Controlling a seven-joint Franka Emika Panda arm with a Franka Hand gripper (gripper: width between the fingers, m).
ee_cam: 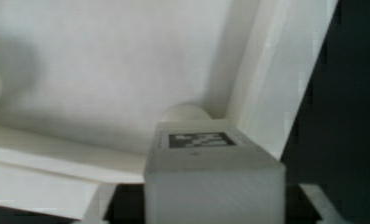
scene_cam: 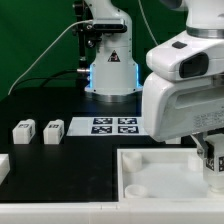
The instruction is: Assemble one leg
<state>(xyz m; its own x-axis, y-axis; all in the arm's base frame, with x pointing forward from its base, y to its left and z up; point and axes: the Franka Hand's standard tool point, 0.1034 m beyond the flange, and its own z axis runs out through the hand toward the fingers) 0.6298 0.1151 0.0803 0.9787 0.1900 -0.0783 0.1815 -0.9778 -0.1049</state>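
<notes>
My gripper [scene_cam: 211, 165] is low over the right corner of the large white tray-shaped part [scene_cam: 150, 185], at the exterior view's right. In the wrist view the gripper [ee_cam: 214, 198] is shut on a leg [ee_cam: 207, 150], a white post with a black-and-white tag on its face. The leg's far end sits at the tray's [ee_cam: 271, 60] inner corner, by a round socket [ee_cam: 192, 108]; whether it touches is unclear. Two more legs [scene_cam: 22, 131] [scene_cam: 52, 130] lie on the black table at the exterior view's left.
The marker board [scene_cam: 113, 125] lies on the table in front of the arm's base [scene_cam: 108, 75]. Another white part [scene_cam: 3, 166] shows at the exterior view's left edge. The arm's big white wrist [scene_cam: 185, 95] hides the table behind it.
</notes>
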